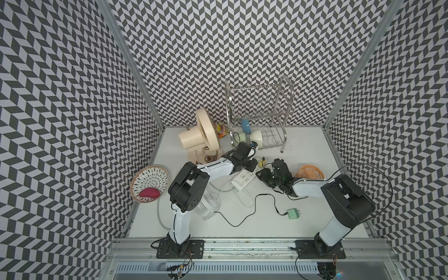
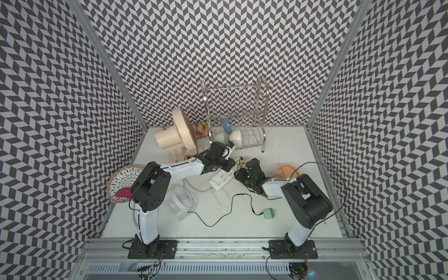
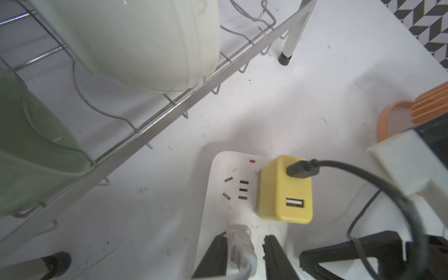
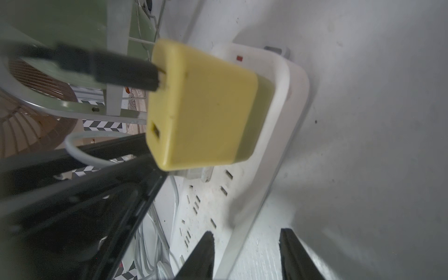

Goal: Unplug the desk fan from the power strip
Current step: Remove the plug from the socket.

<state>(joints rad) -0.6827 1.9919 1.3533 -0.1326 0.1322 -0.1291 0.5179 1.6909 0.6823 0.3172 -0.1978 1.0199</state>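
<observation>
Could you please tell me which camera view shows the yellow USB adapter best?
The left wrist view: the yellow USB adapter appears whole and sharp, seated in the power strip, a dark cable in one port. The right wrist view shows it close but oblique. In both top views it is tiny.

White power strip (image 3: 218, 213), yellow charger (image 3: 286, 191), orange fan (image 1: 311, 172), black-and-white chevron walls (image 1: 218, 48)

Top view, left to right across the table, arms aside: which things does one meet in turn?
woven basket → cream desk fan → power strip → orange fan. Things whose places in this order overlap are left out.
</observation>
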